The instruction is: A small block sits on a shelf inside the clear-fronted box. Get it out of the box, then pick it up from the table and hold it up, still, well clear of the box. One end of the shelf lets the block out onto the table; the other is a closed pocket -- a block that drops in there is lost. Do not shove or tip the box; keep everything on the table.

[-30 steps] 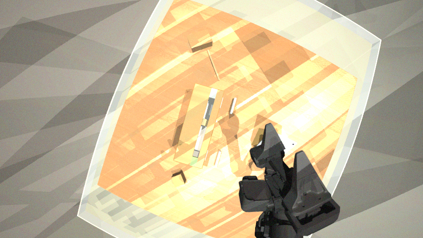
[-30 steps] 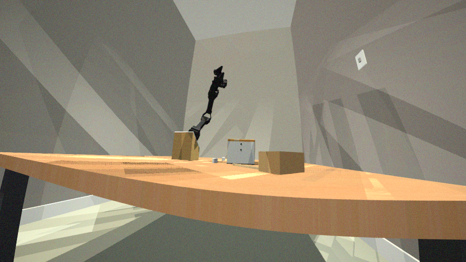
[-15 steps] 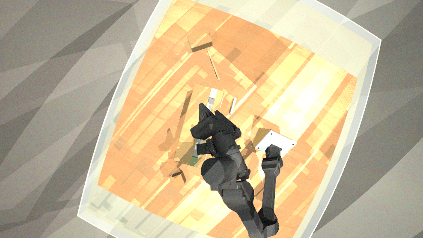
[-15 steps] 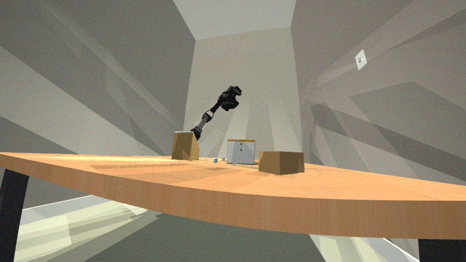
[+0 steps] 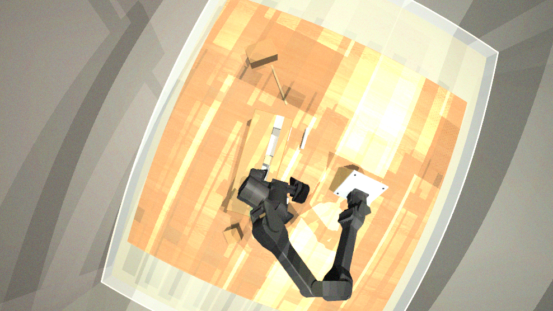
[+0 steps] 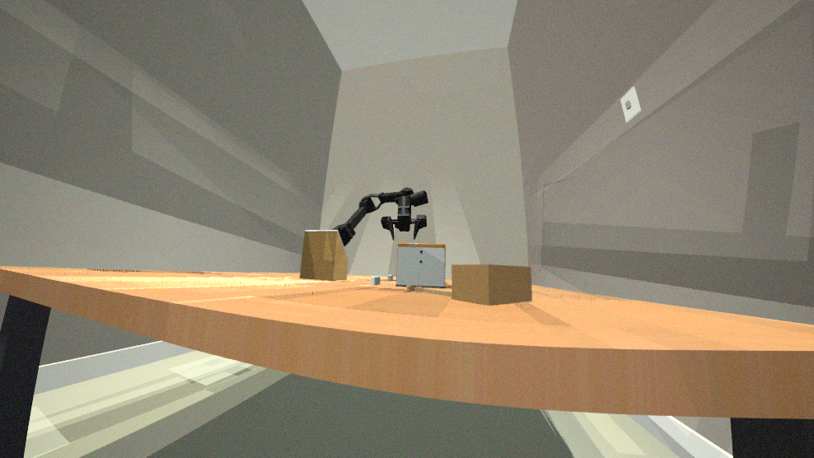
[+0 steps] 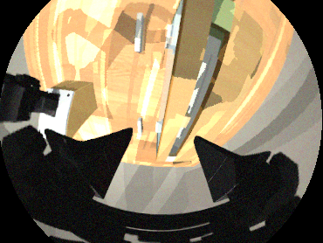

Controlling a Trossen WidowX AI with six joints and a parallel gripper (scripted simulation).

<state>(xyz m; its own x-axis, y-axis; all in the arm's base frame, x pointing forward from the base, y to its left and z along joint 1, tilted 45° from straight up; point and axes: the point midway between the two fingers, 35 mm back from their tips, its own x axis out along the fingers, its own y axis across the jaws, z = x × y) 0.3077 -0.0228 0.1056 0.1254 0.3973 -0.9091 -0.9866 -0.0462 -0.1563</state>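
The box (image 5: 247,154) (image 6: 421,273) (image 7: 189,48) stands upright, with a wooden top and a long slot along it. I cannot make out the small block or the shelf; the arm covers the box's near end in the top view. A green patch (image 7: 223,15) shows at one end of the box in the wrist view. My gripper (image 5: 279,193) (image 6: 404,236) (image 7: 164,135) is open and empty. It points down above the box, with its fingertips a little higher than the top in the exterior view.
A white-topped pedestal (image 5: 369,185) (image 6: 320,256) (image 7: 83,102) carries the arm. Two white bars lie beside the box, one (image 5: 304,138) near its far half. A brown block (image 5: 262,50) (image 6: 490,284), a thin stick (image 5: 278,85) and a smaller brown block (image 5: 233,233) are beyond the box's ends.
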